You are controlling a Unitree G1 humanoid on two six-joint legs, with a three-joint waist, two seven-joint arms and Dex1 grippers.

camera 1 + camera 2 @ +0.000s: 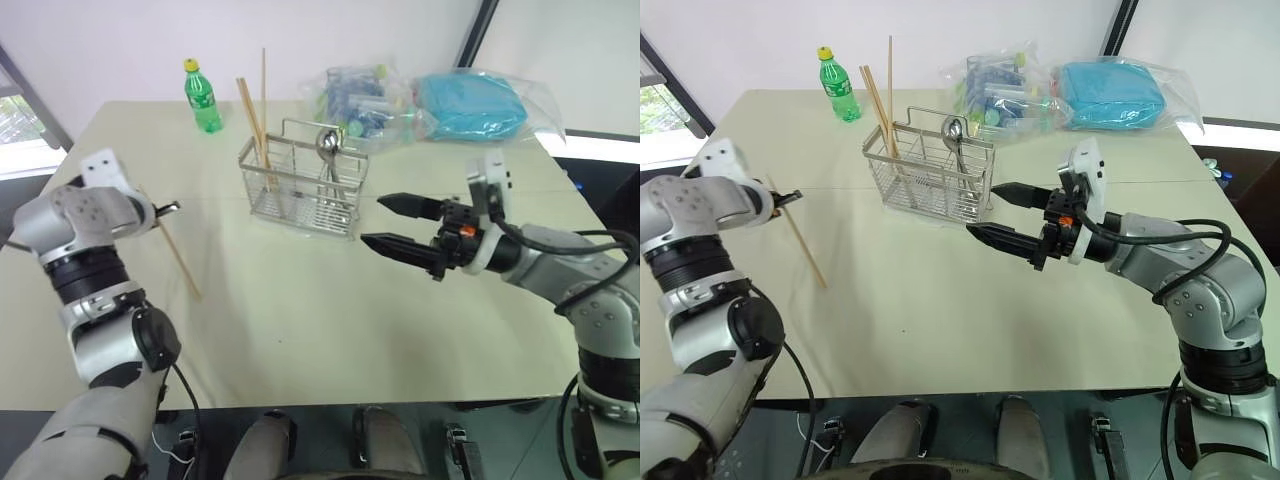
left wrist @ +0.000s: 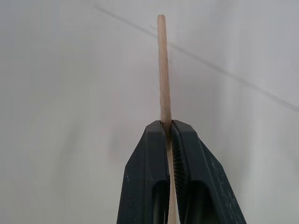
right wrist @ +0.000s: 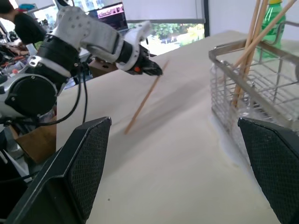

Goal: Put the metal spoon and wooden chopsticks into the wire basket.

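- Wire basket (image 1: pixel 300 190) mid-table (image 1: pixel 350 320): silver grid rack w/ loop handle; holds metal spoon (image 1: pixel 327 145) standing bowl-up, plus 3 wooden chopsticks (image 1: pixel 255 125) leaning in left end.
- 4th chopstick (image 1: pixel 180 258): thin pale-tan stick, slanting down, clamped in left pincer (image 1: pixel 165 209), jaws tight on it.
- Right pincer (image 1: pixel 395 222) spread wide, holding nothing, just beside basket.
- Green bottle (image 1: pixel 203 97), clear bags (image 1: pixel 440 100) behind.

Spoon (image 1: pixel 327 146), three chopsticks (image 1: pixel 256 125) upright in basket (image 1: pixel 300 200)
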